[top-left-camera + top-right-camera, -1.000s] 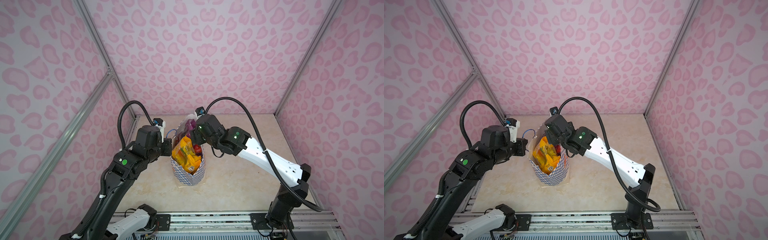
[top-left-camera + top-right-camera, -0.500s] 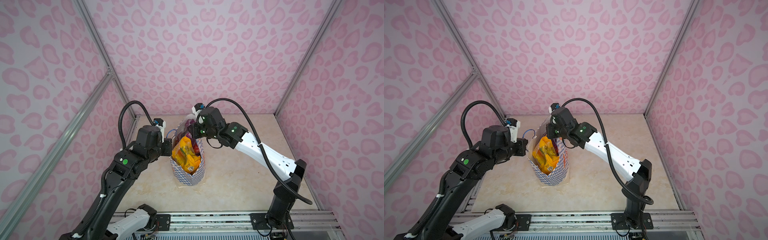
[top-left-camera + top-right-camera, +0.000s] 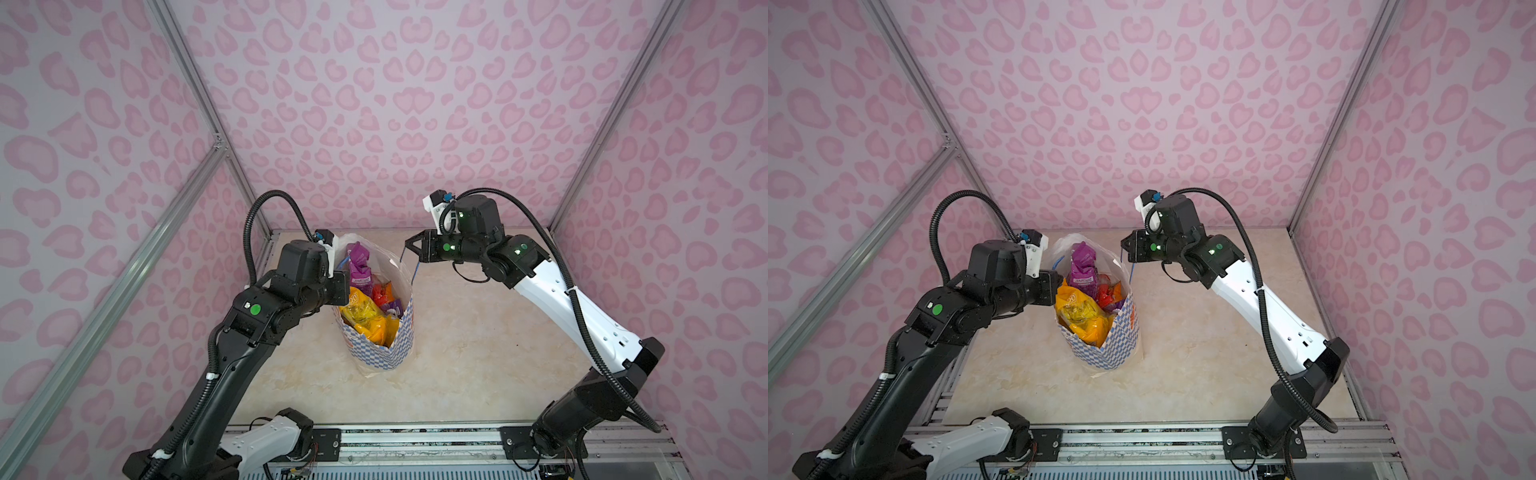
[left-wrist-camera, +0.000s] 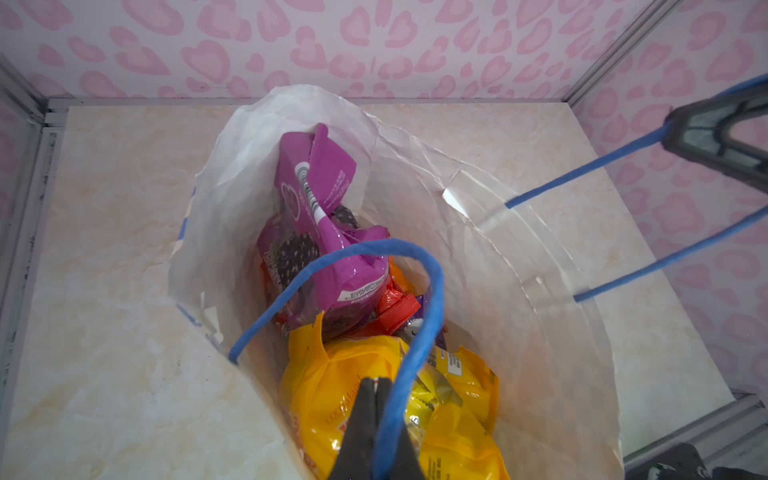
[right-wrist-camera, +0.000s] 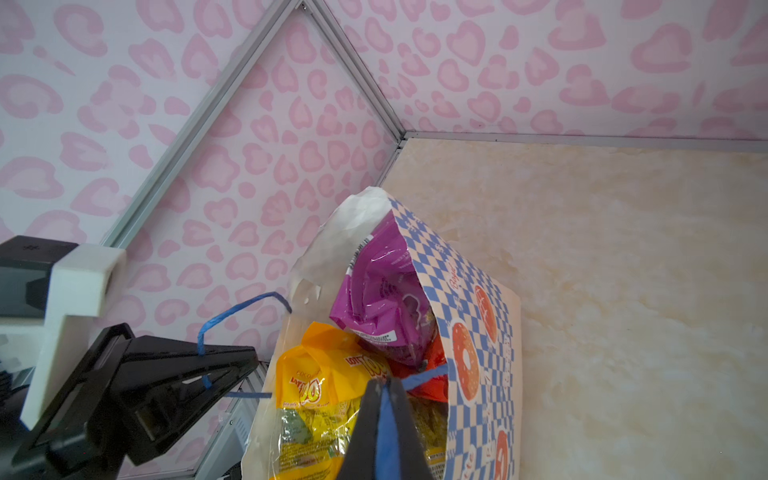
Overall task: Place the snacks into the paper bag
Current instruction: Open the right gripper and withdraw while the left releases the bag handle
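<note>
- Cream-white paper carrier bag with a blue-and-white checkered band and orange bun pictures stands upright on the beige marble-look bench. In both top views it sits left of the middle, between the two arms, with its mouth wide open.
- Purple glossy pouch stands on end against the far wall of the bag and is the highest of the snacks inside.
- Yellow-orange crinkly packet lies at the near side of the opening, on top of the pile.
- Red shiny packet shows between the yellow-orange packet and the purple pouch, lower down in the bag.
- Black left hand is pressed together, with the left thin blue cord handle caught between its fingers. The hand sits at the bag's left rim, over the yellow-orange packet, and the cord arches loosely up from the paper.
- Black right hand is likewise pinched tight on the right thin blue cord handle. It sits above and to the right of the rim, clear of the paper, and both strands of that cord run straight and taut from the bag's right wall up to its fingertips.
</note>
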You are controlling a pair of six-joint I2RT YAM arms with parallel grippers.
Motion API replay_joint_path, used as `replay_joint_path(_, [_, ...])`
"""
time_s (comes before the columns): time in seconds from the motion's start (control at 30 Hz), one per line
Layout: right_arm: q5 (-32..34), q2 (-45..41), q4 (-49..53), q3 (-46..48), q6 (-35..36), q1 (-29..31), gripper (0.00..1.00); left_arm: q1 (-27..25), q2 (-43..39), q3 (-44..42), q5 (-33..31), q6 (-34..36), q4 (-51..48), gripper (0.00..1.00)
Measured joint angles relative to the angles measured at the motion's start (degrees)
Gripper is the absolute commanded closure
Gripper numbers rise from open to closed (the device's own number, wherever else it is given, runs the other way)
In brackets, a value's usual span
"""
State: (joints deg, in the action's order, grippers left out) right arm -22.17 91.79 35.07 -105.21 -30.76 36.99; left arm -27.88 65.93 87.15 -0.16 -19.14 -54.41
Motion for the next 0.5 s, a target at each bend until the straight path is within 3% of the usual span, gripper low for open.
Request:
replay_joint_path(0.2, [-0.3,-1.3,2.3,-1.8,-1.2,-3.6,1.0,-3.2,8.5,15.5,3.3,-0.9,-2.9,0.97])
replay_joint_path(0.27, [-0.5,-4.1,1.0,0.0,-1.1,-5.0,1.0,-3.7,8.9,17.6,3.3,-1.6,-2.0,0.97])
replay_joint_path(0.37, [-0.3,-7.9,-1.3,3.8,-1.6,-9.0,1.0,-5.6,16.1,26.7,3.8,-1.7,-3.2,0.97])
replay_joint_path(0.5, [0.3,-10.9,-0.9,8.6,-2.1,-11.7,1.0,-6.7,19.5,27.8,3.6,-1.1,-3.5,0.97])
